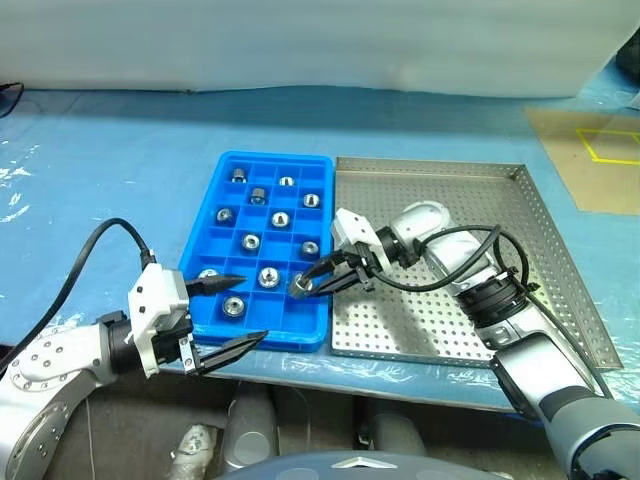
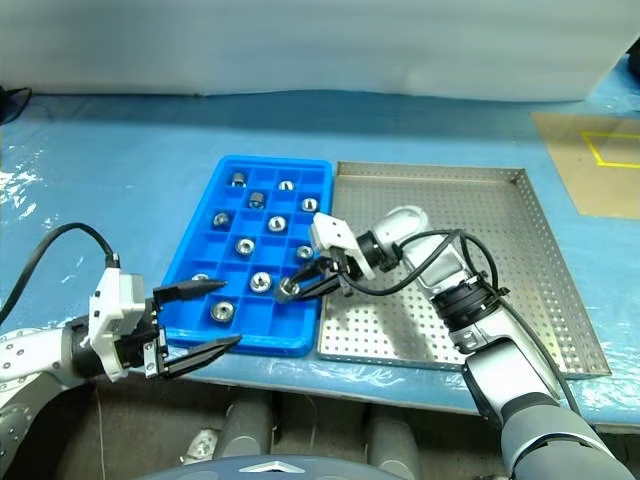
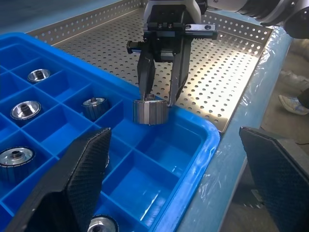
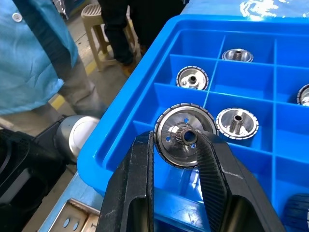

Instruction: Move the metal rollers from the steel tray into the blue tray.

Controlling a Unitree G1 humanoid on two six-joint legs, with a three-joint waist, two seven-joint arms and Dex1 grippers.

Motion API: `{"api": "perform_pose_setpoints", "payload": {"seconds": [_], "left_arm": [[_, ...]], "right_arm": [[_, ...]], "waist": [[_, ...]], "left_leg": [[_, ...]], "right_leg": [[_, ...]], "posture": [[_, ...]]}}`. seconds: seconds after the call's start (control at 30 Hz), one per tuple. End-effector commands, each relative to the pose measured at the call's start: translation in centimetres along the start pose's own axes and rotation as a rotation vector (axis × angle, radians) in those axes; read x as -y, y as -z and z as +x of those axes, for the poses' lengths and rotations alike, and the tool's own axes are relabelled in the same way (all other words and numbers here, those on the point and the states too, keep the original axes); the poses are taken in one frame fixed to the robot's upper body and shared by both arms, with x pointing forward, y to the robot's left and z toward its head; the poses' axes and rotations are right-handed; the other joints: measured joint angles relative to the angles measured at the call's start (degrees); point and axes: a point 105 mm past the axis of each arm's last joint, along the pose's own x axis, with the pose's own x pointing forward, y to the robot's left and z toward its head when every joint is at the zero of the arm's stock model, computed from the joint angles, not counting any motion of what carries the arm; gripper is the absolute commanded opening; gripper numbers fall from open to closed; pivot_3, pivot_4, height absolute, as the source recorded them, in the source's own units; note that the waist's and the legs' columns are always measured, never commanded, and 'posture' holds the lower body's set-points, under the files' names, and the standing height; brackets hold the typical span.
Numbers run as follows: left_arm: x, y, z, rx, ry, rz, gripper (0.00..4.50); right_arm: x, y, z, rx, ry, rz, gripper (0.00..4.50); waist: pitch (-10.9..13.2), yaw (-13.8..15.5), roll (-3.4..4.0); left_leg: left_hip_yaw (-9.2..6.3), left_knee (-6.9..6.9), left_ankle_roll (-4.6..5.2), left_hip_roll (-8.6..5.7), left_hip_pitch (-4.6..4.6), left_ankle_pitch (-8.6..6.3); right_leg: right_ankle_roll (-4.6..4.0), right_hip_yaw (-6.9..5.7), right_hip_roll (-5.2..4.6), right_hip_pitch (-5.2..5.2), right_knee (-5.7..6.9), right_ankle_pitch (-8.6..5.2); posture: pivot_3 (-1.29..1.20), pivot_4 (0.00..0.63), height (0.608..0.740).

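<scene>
Right end effector (image 2: 291, 288) gripping a metal roller (image 2: 286, 291) over blue tray (image 2: 190, 268); left end effector (image 2: 222, 314) open

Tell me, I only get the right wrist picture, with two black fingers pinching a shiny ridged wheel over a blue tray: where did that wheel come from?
Observer: Probably the steel tray right beside the blue tray; its perforated floor holds no rollers now.
Operator: Is there a second arm?
Observer: Yes. The left gripper hangs at the blue tray's near corner, fingers spread, holding nothing.
Operator: How full is the blue tray?
Observer: About ten metal rollers sit in compartments; the near-right compartments are bare, beneath the roller in the right gripper.
</scene>
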Motion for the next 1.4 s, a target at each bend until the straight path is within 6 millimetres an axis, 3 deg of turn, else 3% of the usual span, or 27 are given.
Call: {"api": "perform_pose_setpoints", "payload": {"seconds": [0.03, 0.27, 0.3, 0.37, 0.57, 0.73, 0.9, 1.13, 1.4], "left_arm": [[0.5, -0.8, -0.3, 0.014, 0.007, 0.038, 4.5], [0.4, -0.6, -0.5, 0.002, 0.013, 0.032, 4.5], [0.4, -0.6, -0.5, 0.003, 0.014, 0.032, 4.5], [0.3, -0.7, -0.4, 0.005, 0.016, 0.034, 4.5], [-0.3, -0.6, -0.3, 0.006, 0.024, 0.042, 4.5], [-0.7, -0.8, 0.3, 0.018, 0.041, 0.056, 4.5], [-1.7, -1.0, 1.1, 0.039, 0.075, 0.073, 4.5], [-4.0, -1.4, 3.4, 0.067, 0.171, 0.116, 4.5], [-6.6, -1.7, 7.2, 0.121, 0.277, 0.12, 4.5]], "right_arm": [[-0.5, -0.2, -0.3, -0.015, -0.056, -0.014, 0.88], [-1.1, 1.0, -0.3, -0.042, -0.091, 0.007, 0.88], [-1.2, 1.0, -0.3, -0.041, -0.101, 0.013, 1.59], [-1.6, 1.3, -0.4, -0.052, -0.122, 0.022, 2.04], [-1.8, 1.5, -0.4, -0.06, -0.095, 0.029, 4.01], [-0.1, 1.4, -1.1, -0.061, 0.016, 0.019, 4.01], [1.8, 0.4, -3.7, -0.04, 0.169, 0.007, 4.01], [1.9, 0.8, -8.2, -0.066, 0.376, 0.034, 4.01], [0.6, 2.8, -12.7, -0.07, 0.701, 0.141, 4.01]], "waist": [[0.0, 0.0, 0.0], [0.0, 0.3, -0.01], [0.0, 0.3, -0.01], [0.0, 0.4, -0.03], [-0.1, 0.4, -0.06], [-0.1, 0.3, -0.08], [-0.1, 0.0, -0.08], [-0.1, -0.5, -0.09], [-0.2, -3.5, -0.15]], "left_leg": [[0.0, 0.0, 0.0, 0.0, -0.01, 0.0], [0.0, 0.0, -0.01, 0.0, -0.01, 0.01], [0.0, 0.01, -0.01, 0.0, -0.01, 0.01], [0.0, 0.02, -0.01, 0.0, -0.01, 0.01], [0.0, 0.03, -0.04, 0.0, 0.07, 0.03], [0.0, 0.05, -0.12, -0.01, 0.13, 0.07], [0.0, 0.15, -0.2, -0.01, 0.14, 0.13], [0.02, 0.29, -0.25, -0.01, 0.06, 0.18], [0.05, 0.41, -0.4, 0.0, 0.09, 0.28]], "right_leg": [[0.0, 0.01, 0.02, -0.02, 0.0, 0.0], [0.0, 0.03, 0.03, -0.04, 0.04, 0.0], [0.0, 0.03, 0.03, -0.04, 0.05, 0.0], [0.0, 0.04, 0.02, -0.04, 0.07, 0.0], [0.0, 0.08, 0.04, -0.04, 0.17, 0.0], [0.0, 0.12, 0.04, -0.05, 0.35, 0.0], [0.0, 0.14, 0.04, -0.07, 0.49, 0.01], [0.0, 0.17, 0.06, -0.09, 0.52, 0.01], [0.0, 0.41, 0.32, -0.08, 0.54, 0.03]], "posture": [[0.28, 0.15, 0.74], [0.28, 0.15, 0.74], [0.28, 0.15, 0.74], [0.26, 0.15, 0.74], [0.24, 0.15, 0.74], [0.2, 0.15, 0.74], [0.12, 0.15, 0.74], [-0.05, 0.15, 0.74], [-0.23, 0.15, 0.74]]}}
